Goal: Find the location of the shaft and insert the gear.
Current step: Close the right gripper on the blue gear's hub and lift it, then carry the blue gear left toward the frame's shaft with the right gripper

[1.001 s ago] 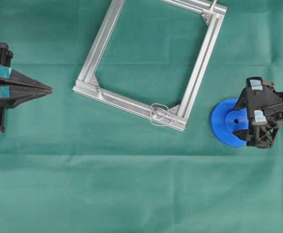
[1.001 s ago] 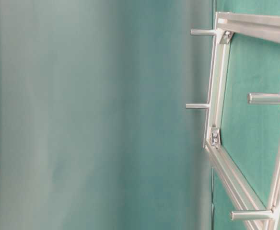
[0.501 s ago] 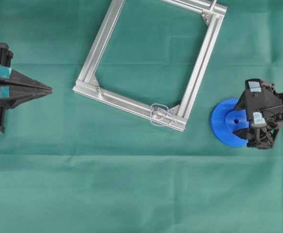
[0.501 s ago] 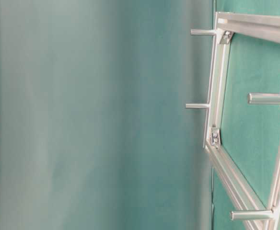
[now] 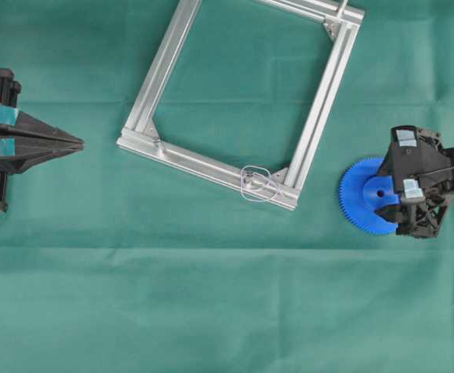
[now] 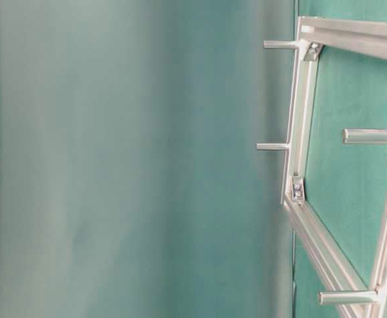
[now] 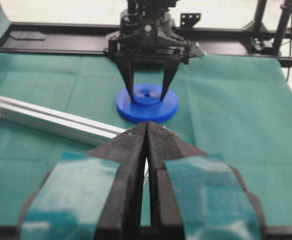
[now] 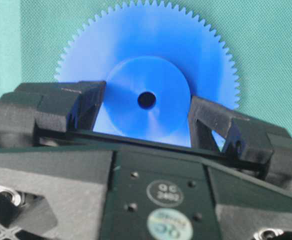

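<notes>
The gear's (image 5: pixel 368 196) hub is gripped by the right gripper (image 7: pixel 147 93), left gripper (image 7: pixel 146 145) closed; carrying and insertion onto the shaft (image 5: pixel 252 181) remain.

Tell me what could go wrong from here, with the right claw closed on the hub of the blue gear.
1. The right claw pinches only the gear's small round hub, so the flat gear may tilt or slip when lifted.
2. The pin stands on the metal frame and the hub's hole is small, so a slight misalignment could jam the gear or push the frame.
3. The metal frame lies under the pin; the wide gear may catch on it.
</notes>
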Motion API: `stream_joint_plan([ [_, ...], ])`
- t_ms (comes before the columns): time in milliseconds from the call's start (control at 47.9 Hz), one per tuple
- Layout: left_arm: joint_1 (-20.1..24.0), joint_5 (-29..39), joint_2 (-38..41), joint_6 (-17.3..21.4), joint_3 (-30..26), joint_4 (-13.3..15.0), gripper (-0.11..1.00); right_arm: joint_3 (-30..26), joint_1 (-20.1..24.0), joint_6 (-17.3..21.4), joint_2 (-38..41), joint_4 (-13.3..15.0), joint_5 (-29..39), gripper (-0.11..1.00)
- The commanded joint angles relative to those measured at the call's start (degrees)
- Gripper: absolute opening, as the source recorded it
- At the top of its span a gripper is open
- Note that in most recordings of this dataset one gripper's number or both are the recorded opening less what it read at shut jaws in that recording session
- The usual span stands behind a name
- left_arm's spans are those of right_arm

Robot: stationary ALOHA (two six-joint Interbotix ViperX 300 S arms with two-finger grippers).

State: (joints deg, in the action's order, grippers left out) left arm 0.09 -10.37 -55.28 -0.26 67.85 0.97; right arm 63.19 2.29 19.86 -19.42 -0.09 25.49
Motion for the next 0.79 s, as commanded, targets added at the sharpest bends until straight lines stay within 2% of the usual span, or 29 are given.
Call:
stream_joint_plan([
  [0, 0.1, -0.4, 0.5, -0.1, -1.7, 0.1, 0.01, -1.9, -0.1, 0.0, -1.6, -0.2, 0.9, 0.69],
  [334, 0.1, -0.4, 0.6, -0.1, -1.7, 0.1, 0.01, -6.6, -0.1, 0.0, -6.5, -0.1, 8.4, 0.69],
  [772, 0.1, -0.4, 1.0, -0.2, -1.7, 0.2, 0.01, -15.5, -0.1, 0.1, -11.3, 0.2, 21.0, 0.69],
])
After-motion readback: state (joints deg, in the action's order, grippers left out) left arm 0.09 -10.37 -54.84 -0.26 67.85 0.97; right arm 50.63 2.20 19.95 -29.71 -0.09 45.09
